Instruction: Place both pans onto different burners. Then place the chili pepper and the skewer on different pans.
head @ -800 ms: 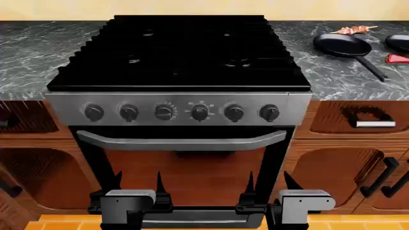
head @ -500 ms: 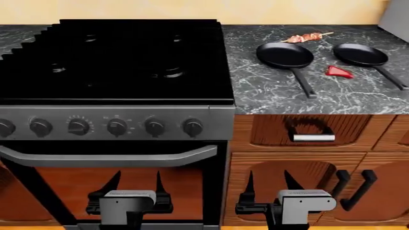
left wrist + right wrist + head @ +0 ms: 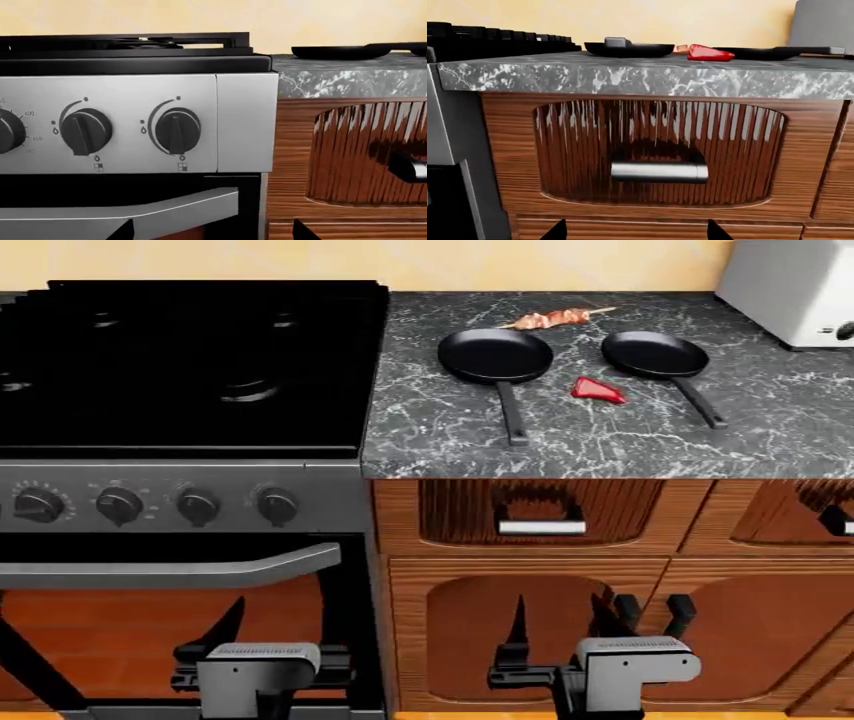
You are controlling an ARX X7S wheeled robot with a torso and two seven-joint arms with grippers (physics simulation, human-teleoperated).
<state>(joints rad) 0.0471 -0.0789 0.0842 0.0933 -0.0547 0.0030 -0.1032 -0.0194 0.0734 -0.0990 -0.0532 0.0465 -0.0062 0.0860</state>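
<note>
While arms hang low — left gripper [image 3: 280, 635], right gripper [image 3: 557, 633] agape.

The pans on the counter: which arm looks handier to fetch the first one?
Probably the right gripper: it sits below the counter holding both pans, while the left gripper faces the stove.

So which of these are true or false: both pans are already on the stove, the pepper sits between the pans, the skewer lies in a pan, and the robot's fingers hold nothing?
Both pans are on the stove: false. The left pan and right pan rest on the marble counter.
The chili pepper lies between the pans: true.
The skewer lies in a pan: false, it lies on the counter behind them.
Both grippers hold nothing: true; left gripper and right gripper are open.
</note>
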